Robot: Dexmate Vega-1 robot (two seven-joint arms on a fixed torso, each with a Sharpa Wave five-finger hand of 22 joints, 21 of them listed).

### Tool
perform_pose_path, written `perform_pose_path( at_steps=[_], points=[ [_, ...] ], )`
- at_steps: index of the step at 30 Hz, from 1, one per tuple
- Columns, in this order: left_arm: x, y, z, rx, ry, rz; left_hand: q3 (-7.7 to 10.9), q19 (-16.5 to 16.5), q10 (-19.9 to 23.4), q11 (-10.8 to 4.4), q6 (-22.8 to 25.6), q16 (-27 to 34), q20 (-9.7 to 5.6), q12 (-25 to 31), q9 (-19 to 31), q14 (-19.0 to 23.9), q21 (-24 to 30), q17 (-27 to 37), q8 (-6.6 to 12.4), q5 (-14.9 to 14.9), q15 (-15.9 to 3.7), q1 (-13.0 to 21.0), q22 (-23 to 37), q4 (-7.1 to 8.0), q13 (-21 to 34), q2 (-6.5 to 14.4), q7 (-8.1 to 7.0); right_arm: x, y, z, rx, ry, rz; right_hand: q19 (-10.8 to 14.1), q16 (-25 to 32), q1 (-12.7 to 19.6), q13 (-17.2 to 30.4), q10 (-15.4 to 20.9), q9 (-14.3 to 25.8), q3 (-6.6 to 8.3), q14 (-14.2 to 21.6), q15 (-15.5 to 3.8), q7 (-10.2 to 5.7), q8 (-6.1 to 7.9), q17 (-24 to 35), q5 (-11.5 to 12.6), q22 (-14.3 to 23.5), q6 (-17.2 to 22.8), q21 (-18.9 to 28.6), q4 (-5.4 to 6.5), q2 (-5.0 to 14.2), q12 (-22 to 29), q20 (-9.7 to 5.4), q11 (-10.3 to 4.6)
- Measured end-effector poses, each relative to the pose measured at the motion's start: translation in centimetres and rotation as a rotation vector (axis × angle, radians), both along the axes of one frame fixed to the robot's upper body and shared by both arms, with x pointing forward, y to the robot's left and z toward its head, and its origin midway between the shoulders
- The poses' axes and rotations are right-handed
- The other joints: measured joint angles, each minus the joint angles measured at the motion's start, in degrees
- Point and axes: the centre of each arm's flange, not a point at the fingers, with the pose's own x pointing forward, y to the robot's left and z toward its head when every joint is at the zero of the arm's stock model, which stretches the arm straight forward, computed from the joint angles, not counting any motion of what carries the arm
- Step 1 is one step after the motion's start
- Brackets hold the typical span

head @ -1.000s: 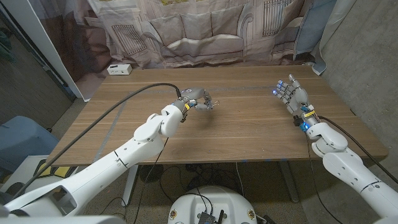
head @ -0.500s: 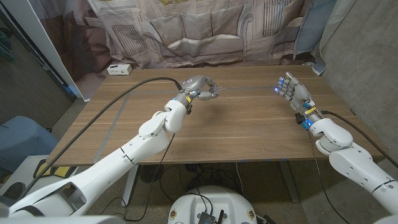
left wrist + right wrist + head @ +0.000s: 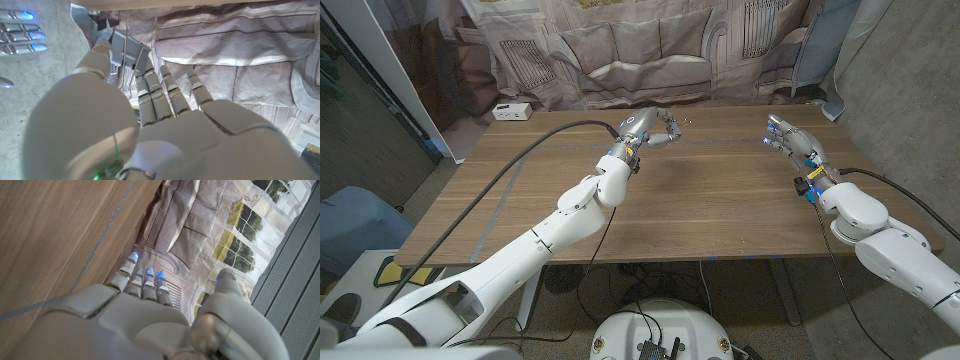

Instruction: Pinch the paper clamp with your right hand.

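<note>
Aloft, left hand (image 3: 645, 128) pinches metal paper clamp (image 3: 126, 50); right hand (image 3: 788, 138) open, holding nothing.

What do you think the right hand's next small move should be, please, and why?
Probably reach across toward the left hand: it holds the paper clamp pinched above the table, while the right hand is open, well apart from it.

The paper clamp (image 3: 126, 51) is a small grey metal clip with thin wire handles. It is pinched in the left hand's (image 3: 648, 128) fingertips, held up off the desk (image 3: 720, 200).
</note>
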Motion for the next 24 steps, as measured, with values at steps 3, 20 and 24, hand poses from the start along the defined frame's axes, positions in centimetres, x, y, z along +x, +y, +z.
perform_pose_path(
  at_steps=[3, 20, 24],
  points=[
    [0.1, -0.5, 0.1, -0.018, -0.010, -0.020, -0.11, 0.0, 0.0, -0.02, -0.2, -0.2, 0.00, -0.3, 0.0, 0.2, 0.0, 0.0, -0.06, 0.0, 0.19, 1.4, 0.0, 0.08, 0.0, 0.2, -0.22, -0.3, 0.2, 0.4, -0.020, -0.011, -0.022, 0.3, 0.0, 0.6, 0.0, 0.6, 0.0, 0.23, 0.4, 0.03, 0.07, 0.00, 0.0, 0.0, 0.0, 0.5, 0.0, -0.23, -0.03, 0.0, -0.13, -0.19],
    [1.3, -3.4, 0.6, -0.101, -0.039, -0.150, -0.88, 0.0, -0.5, -0.55, -0.4, -0.9, 0.00, -1.2, -0.1, 0.2, -0.4, 0.0, -1.18, -0.1, 0.19, 1.8, -0.3, 0.38, 0.5, 0.6, -1.44, -2.5, 1.0, 2.3, -0.178, -0.087, -0.233, 2.0, 0.4, 4.7, 0.0, 1.3, 0.3, 1.49, 2.1, -0.70, -0.10, 0.44, -0.3, 0.0, -0.1, 0.7, 0.0, -0.73, 0.03, 0.5, 1.01, -0.72],
    [1.5, -4.0, 0.7, -0.113, -0.040, -0.175, -1.11, 0.0, -0.7, -0.95, -0.6, -0.9, 0.00, -1.3, -0.1, 0.2, -0.6, -0.1, -1.43, -0.1, 0.19, 1.8, -0.3, 0.16, 0.5, 0.6, -1.64, -3.6, 2.0, 3.2, -0.214, -0.123, -0.265, 2.3, 0.4, 6.0, 0.0, 1.5, 0.3, 1.81, 2.3, -0.90, -0.32, 0.44, -0.3, 0.0, -0.1, 0.9, 0.0, -0.87, -0.32, 0.5, 1.30, -0.93]
  ],
)
